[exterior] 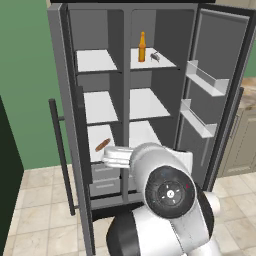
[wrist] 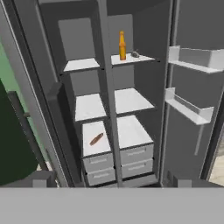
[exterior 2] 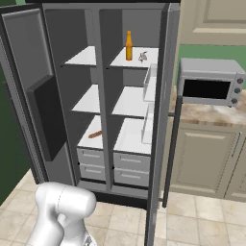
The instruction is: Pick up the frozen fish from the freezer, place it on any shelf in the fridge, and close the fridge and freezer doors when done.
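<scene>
Both doors open; frozen fish (exterior: pixel 155 57) on top right shelf (exterior: pixel 165 64) beside orange bottle (exterior: pixel 142 47); hand (wrist: pixel 112 186) open, empty.

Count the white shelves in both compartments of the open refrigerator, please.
6. Three in the narrower left compartment: top, middle, bottom. Three in the wider right compartment: top, middle, bottom. None seems hidden.
</scene>
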Robot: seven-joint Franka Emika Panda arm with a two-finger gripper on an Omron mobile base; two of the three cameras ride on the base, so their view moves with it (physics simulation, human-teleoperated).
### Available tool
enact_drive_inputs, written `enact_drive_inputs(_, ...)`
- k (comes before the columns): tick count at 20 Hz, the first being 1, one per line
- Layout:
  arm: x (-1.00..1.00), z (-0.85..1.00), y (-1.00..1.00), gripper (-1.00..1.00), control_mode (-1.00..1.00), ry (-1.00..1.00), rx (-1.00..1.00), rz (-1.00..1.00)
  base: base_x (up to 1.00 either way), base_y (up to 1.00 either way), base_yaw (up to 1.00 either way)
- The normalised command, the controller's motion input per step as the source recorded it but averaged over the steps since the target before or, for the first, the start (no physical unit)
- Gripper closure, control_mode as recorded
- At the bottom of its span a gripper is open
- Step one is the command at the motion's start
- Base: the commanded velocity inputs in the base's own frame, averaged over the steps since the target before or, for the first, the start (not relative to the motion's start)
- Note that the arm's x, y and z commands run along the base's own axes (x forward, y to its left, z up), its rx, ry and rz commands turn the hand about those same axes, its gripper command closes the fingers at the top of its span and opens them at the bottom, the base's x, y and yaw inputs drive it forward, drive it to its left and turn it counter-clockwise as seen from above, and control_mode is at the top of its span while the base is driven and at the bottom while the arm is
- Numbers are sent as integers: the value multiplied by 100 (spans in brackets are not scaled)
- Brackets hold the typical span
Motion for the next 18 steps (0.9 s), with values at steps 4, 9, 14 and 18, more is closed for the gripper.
enact_drive_inputs(4, 23, -29, 100, -100, -100, -16, 0, -38, 0, 0, 0)
enact_drive_inputs(9, 54, -40, 94, -100, -100, -13, 0, -37, 0, 0, 0)
enact_drive_inputs(14, 61, -29, 67, -100, -100, 0, 0, -34, 0, 0, 0)
enact_drive_inputs(18, 70, -29, 48, -100, -100, 0, 0, -37, 0, 0, 0)
